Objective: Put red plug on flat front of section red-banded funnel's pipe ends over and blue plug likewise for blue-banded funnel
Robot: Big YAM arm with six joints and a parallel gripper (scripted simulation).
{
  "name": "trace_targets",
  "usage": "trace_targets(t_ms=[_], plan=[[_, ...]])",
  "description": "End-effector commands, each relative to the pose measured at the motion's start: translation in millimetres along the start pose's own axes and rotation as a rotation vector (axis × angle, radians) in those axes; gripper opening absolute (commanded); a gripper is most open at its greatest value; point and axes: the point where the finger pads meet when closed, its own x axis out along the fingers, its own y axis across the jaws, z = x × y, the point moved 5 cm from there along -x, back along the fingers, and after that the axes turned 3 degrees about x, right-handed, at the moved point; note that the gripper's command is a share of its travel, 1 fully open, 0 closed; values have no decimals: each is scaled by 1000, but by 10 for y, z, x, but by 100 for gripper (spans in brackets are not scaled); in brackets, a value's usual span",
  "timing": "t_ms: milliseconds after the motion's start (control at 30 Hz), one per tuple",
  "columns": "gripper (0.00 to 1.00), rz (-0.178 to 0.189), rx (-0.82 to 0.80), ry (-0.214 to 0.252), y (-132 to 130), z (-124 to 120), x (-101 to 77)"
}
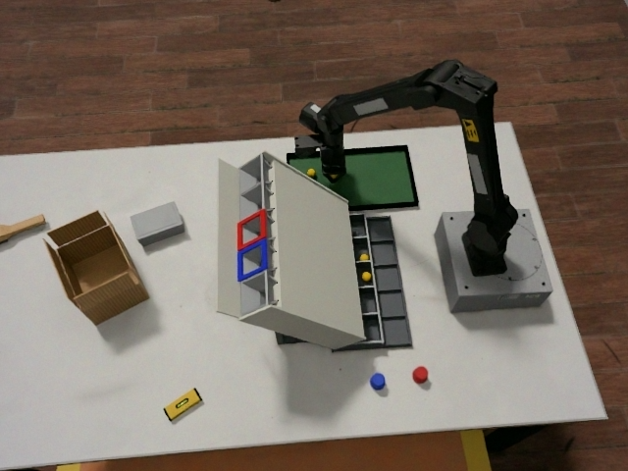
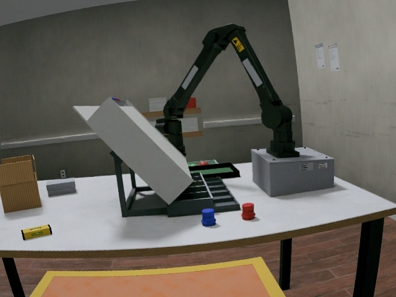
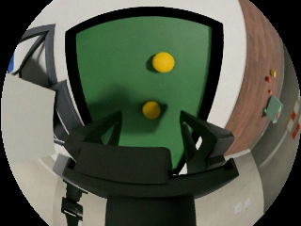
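My gripper [image 1: 333,175] [image 3: 150,114] is open and reaches down into the green marble tray [image 1: 385,177] [image 2: 217,170] [image 3: 113,63]. One yellow marble [image 3: 150,109] lies on the tray between its fingers. A second marble [image 1: 310,173] [image 3: 164,62] lies just beyond. The red plug [image 1: 420,374] [image 2: 248,211] and the blue plug [image 1: 377,381] [image 2: 208,217] stand on the table in front of the sectioned tray [image 1: 391,304] [image 2: 223,199]. The red-banded funnel [image 1: 239,235] and the blue-banded funnel [image 1: 239,267] sit side by side at the top of the white cover [image 1: 309,253] [image 2: 140,146]. Two marbles [image 1: 363,256] [image 1: 366,276] lie in neighbouring middle sections.
The robot base [image 1: 532,284] [image 2: 288,176] stands to the right. A cardboard box [image 1: 93,266] [image 2: 17,184], a grey block [image 1: 157,222] [image 2: 60,187] and a yellow level [image 1: 183,403] [image 2: 36,231] lie to the left. A wooden piece [image 1: 20,225] lies at the table's left edge.
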Motion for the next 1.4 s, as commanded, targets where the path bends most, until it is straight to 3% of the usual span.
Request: trace_targets(t_ms=[0, 600, 1367], plan=[[80, -17, 0, -21, -25, -22, -53], [80, -11, 0, -13, -37, -25, 206], [80, -38, -2, -44, -4, -112, 347]])
